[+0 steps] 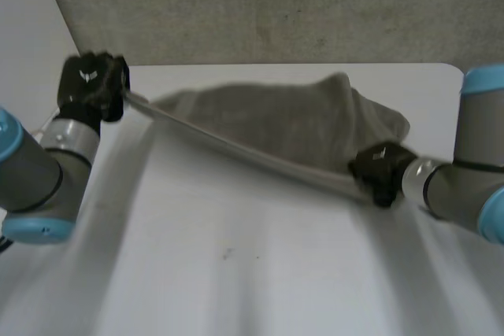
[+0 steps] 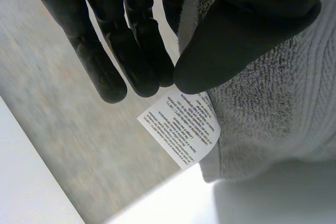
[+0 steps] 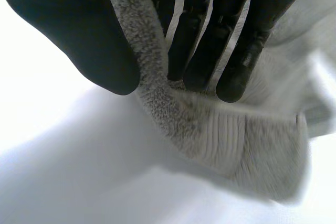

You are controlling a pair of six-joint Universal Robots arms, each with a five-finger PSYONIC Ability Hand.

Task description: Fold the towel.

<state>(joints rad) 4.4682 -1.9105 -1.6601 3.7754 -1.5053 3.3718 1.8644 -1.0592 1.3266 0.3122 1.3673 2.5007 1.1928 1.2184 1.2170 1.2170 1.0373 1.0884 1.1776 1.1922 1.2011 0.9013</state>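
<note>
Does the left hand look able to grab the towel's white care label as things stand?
Probably not: the left hand is busy pinching the towel, though the label hangs at its thumb tip.

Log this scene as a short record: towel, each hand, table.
towel: grey, near edge stretched between both hands
left hand: thumb and fingers pinch the towel beside its label
right hand: thumb and fingers pinch the towel's edge
table: white, under the towel
fold: not yet made
</note>
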